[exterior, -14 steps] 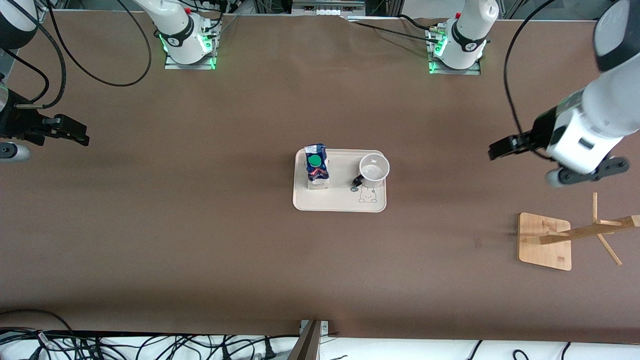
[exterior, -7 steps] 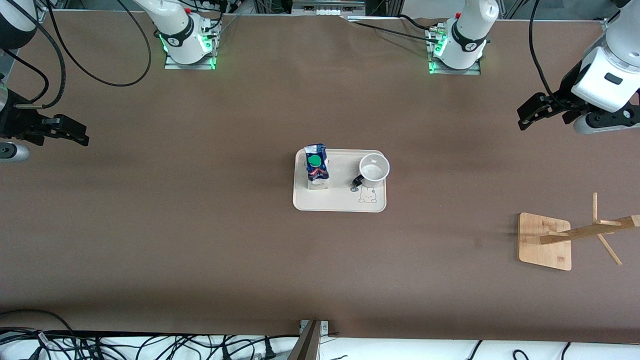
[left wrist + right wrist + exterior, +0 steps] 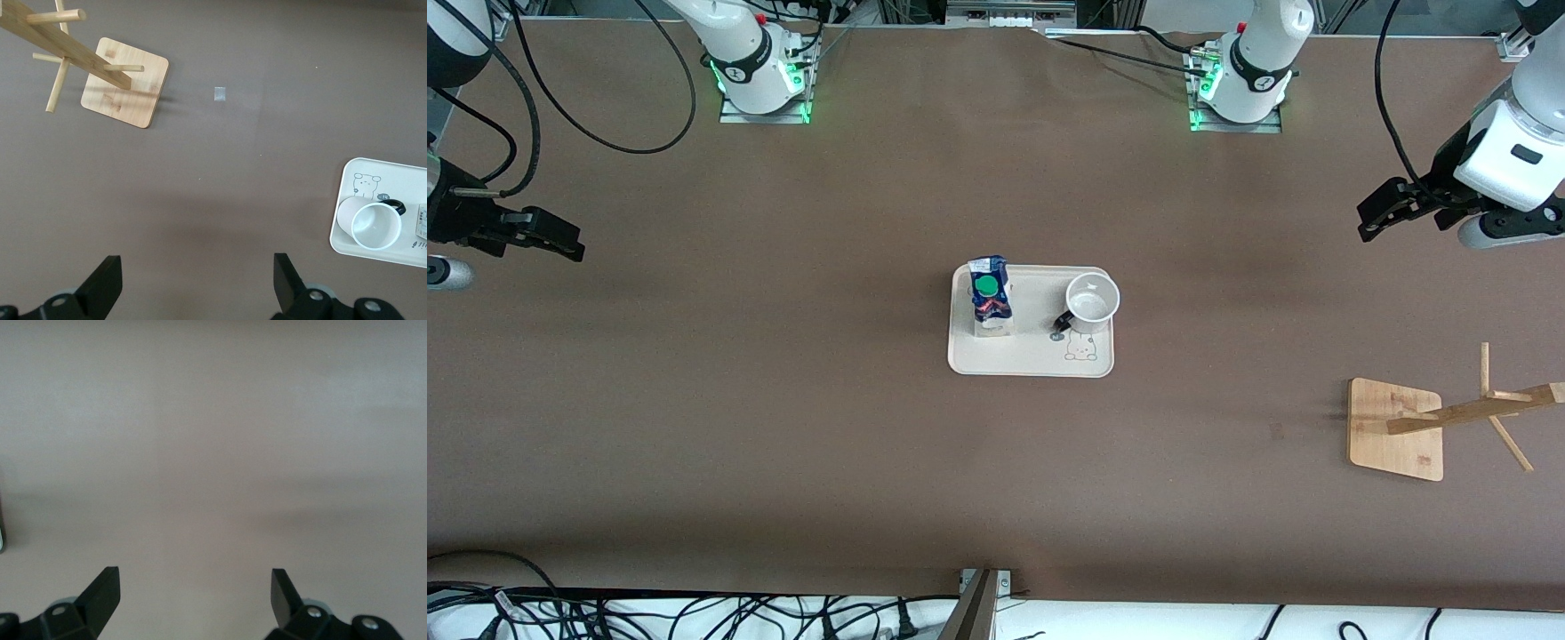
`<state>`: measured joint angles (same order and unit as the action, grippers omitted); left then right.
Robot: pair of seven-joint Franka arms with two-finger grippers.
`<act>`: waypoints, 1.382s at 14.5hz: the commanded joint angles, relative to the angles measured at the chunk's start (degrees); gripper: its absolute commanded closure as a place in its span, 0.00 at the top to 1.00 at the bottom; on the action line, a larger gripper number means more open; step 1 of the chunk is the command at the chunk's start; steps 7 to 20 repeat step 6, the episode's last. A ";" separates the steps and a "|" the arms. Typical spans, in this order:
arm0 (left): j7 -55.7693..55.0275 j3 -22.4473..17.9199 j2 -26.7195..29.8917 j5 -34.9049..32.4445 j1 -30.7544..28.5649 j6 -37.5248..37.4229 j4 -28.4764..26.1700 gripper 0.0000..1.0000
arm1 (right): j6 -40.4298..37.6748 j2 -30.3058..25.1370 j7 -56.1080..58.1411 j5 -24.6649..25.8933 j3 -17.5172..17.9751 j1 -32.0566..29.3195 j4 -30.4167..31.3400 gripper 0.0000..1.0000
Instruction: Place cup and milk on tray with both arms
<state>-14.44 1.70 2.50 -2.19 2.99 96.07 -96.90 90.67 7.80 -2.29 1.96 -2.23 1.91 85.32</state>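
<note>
The cream tray [image 3: 1032, 356] lies at the table's middle. The dark blue milk carton [image 3: 990, 307] with a green cap stands on it at the end toward the right arm. The white cup [image 3: 1092, 302] stands upright on it at the end toward the left arm, its black handle toward the carton. Tray [image 3: 347, 180] and cup [image 3: 373, 223] also show in the left wrist view. My left gripper [image 3: 1376, 220] is open and empty, up over bare table at the left arm's end. My right gripper [image 3: 560, 244] is open and empty over bare table at the right arm's end.
A wooden rack [image 3: 1440, 422] with a square base and slanted pegs stands at the left arm's end, nearer the front camera than the left gripper; it also shows in the left wrist view [image 3: 123, 83]. Cables run along the table's near edge.
The left arm has moved away from the tray toward its own end of the table. The right arm has hardly moved. Cup and milk stay on the tray.
</note>
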 commanded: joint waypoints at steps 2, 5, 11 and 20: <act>1.08 0.23 1.28 0.09 -0.88 0.96 -0.57 1.00 | -0.58 0.11 -0.96 1.03 0.03 -0.06 -0.77 1.00; 0.64 0.32 0.41 0.70 -0.80 0.43 1.01 1.00 | -0.58 0.11 -0.79 1.03 -0.05 -0.06 -0.77 1.00; 0.73 0.23 -0.03 1.31 -0.88 0.35 1.19 1.00 | -0.58 0.11 -0.79 1.03 -0.05 -0.06 -0.77 1.00; 0.73 0.23 -0.03 1.31 -0.88 0.35 1.19 1.00 | -0.58 0.11 -0.79 1.03 -0.05 -0.06 -0.77 1.00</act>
